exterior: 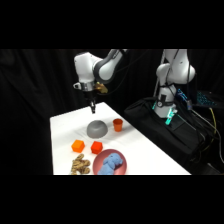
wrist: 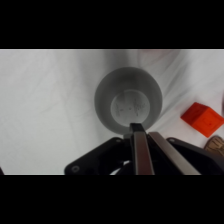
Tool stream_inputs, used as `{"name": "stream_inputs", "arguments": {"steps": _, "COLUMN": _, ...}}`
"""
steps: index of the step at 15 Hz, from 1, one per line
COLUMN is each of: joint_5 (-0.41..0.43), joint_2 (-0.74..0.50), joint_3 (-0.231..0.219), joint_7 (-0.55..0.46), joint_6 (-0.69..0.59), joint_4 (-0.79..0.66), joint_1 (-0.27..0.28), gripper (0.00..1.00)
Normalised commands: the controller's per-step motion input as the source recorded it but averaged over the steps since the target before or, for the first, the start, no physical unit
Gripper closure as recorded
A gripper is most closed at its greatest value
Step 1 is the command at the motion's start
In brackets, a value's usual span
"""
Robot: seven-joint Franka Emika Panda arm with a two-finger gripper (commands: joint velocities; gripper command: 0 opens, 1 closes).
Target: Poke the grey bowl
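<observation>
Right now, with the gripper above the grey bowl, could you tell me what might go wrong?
The grey bowl lies upside down as a smooth dome, so the gripper may glance off rather than land a clean poke. A sideways shove could slide it into the small orange cup close beside it, perhaps tipping that.

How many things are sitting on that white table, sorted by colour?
Grey: 1, the grey bowl
Orange: 3, the orange cup and two orange blocks
Red-pink: 1, the red-pink bowl
Blue: 1, the blue lump in that bowl
Brown: 1, the brown pile
Total: 7
</observation>
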Motion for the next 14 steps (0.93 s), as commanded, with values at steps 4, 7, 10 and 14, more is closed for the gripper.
{"name": "stream_inputs", "arguments": {"steps": 4, "joint_5": -0.075, "joint_2": -0.21, "joint_3": -0.053, "joint_7": 0.1, "joint_6": -0.4, "joint_4": 0.16, "joint_1": 0.09, "gripper": 0.73}}
{"name": "stream_inputs", "arguments": {"steps": 7, "joint_5": -0.109, "joint_2": -0.15, "joint_3": -0.05, "joint_7": 0.14, "joint_6": -0.32, "joint_4": 0.18, "joint_1": 0.095, "gripper": 0.42}}
{"name": "stream_inputs", "arguments": {"steps": 10, "joint_5": -0.048, "joint_2": -0.11, "joint_3": -0.032, "joint_7": 0.1, "joint_6": -0.34, "joint_4": 0.2, "joint_1": 0.078, "gripper": 0.05}}
{"name": "stream_inputs", "arguments": {"steps": 14, "joint_5": -0.11, "joint_2": -0.12, "joint_3": -0.027, "joint_7": 0.15, "joint_6": -0.29, "joint_4": 0.18, "joint_1": 0.085, "gripper": 0.0}}
